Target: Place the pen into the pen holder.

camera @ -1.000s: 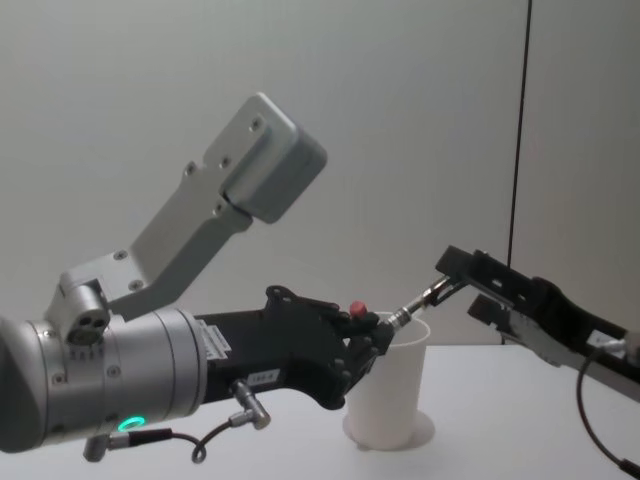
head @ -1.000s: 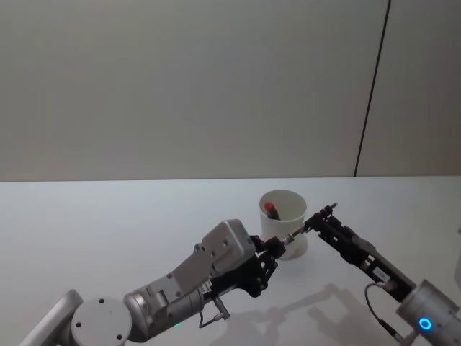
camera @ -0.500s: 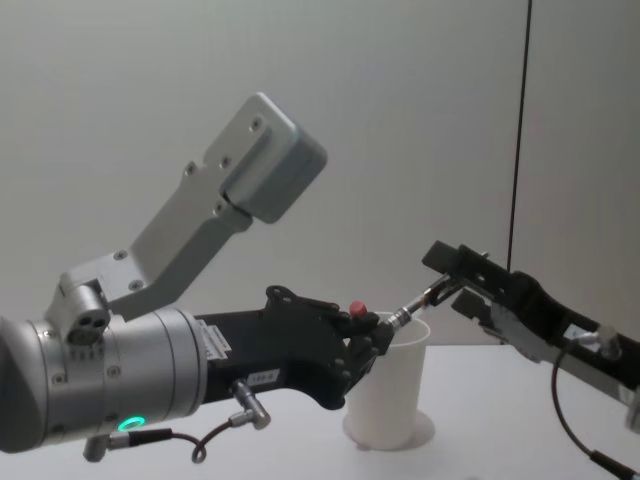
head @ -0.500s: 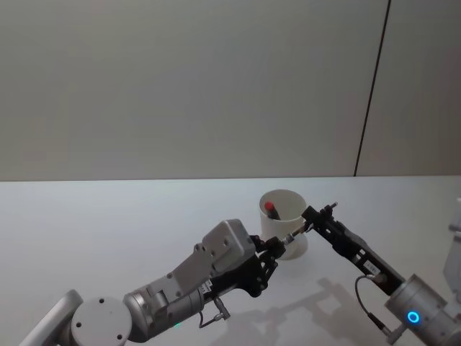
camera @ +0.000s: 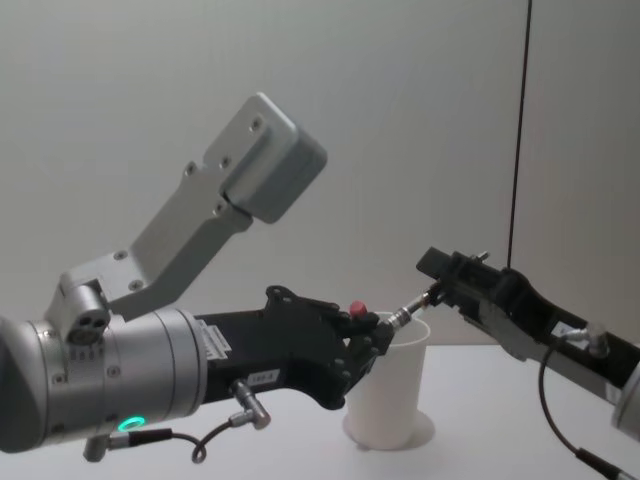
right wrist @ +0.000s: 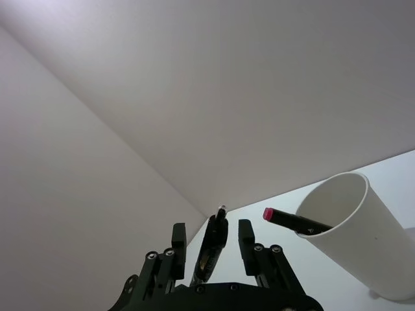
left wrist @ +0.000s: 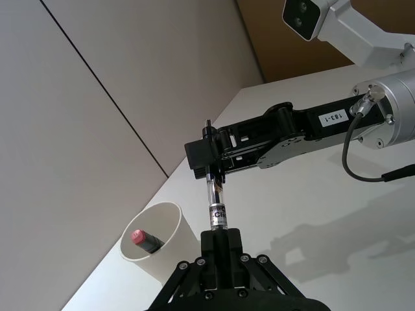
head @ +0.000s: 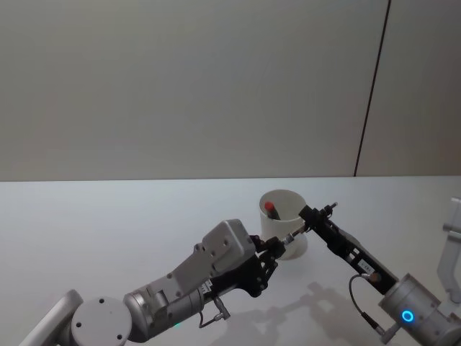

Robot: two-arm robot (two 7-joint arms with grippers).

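My left gripper [head: 272, 250] is shut on the pen [head: 292, 236], a slim silver and black stick that slants up beside the pen holder [head: 284, 215], a white paper cup. In the left wrist view the pen [left wrist: 215, 206] rises from my left gripper [left wrist: 219, 237] to my right gripper [left wrist: 211, 167]. My right gripper [right wrist: 211, 232] is open, with its fingers on either side of the pen [right wrist: 211, 249] and a gap on each side. From the chest, the pen [camera: 408, 312] bridges both grippers at the height of the pen holder's [camera: 392, 395] rim.
A dark marker with a red cap [head: 271, 209] leans inside the cup, its cap above the rim [camera: 357, 309]. The cup stands mid-table on the white tabletop [head: 108, 231], with a grey wall behind. My left forearm [camera: 110, 390] bulks low across the chest view.
My right arm has swung in and its gripper has slid closer along the pen's far end. The left arm, the pen and the cup have stayed still.
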